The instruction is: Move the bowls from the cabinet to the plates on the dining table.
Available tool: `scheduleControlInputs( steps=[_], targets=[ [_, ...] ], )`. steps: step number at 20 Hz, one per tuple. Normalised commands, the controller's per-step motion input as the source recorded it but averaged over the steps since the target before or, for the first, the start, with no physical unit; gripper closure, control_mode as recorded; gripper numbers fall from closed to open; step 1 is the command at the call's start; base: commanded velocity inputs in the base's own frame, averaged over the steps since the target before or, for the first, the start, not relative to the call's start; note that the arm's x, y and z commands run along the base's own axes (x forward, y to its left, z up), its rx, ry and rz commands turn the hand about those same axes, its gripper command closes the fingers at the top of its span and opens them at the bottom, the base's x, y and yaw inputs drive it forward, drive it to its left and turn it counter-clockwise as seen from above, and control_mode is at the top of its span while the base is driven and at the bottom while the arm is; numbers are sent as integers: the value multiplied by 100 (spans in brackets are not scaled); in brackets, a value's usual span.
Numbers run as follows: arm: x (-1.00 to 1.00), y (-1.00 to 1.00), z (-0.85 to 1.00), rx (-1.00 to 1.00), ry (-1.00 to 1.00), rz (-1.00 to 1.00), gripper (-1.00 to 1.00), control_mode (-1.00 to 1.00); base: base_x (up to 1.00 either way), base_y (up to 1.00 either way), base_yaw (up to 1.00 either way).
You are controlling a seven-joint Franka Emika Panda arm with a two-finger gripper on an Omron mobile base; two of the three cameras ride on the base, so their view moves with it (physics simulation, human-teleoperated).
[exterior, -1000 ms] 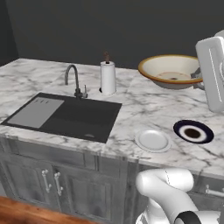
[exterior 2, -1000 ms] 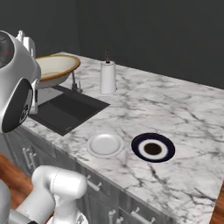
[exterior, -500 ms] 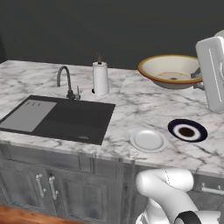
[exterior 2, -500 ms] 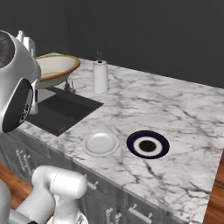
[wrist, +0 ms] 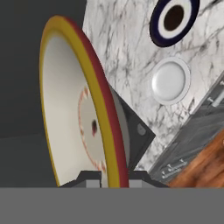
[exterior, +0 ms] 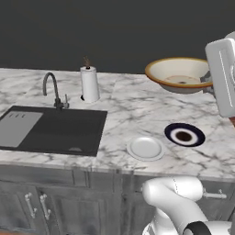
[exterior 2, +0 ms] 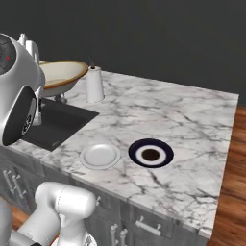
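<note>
beige and tan-rimmed, the wide shallow bowl (exterior: 180,74) hung by its rim in my end effector (wrist: 111,177), which was clamped shut on it, high above the white marble table (exterior 2: 192,120) and well apart from the plain white round plate (exterior: 145,148) and the dark blue plate with a white ring (exterior: 184,135). with so thin a pinch on the edge, i judged a quick swing or tilt could let the bowl slip, or land it off-centre on a plate.

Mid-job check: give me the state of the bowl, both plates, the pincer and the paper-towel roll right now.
beige bowl: held up off the marble, gripped at its rim
pincer: shut on the bowl's rim
white plate: bare, flat on the dining table
dark blue plate: bare, flat beside the white one
paper-towel roll: upright behind the sink
</note>
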Motion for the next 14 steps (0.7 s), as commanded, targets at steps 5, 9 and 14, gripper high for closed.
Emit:
scheduleControlInputs(
  steps=[5, 9, 14],
  targets=[
    [0, 0, 0, 0, 0, 0, 100, 100, 0, 0, -25],
    [0, 0, 0, 0, 0, 0, 100, 100, 0, 0, -25],
    [0, 0, 0, 0, 0, 0, 100, 100, 0, 0, -25]
  ],
)
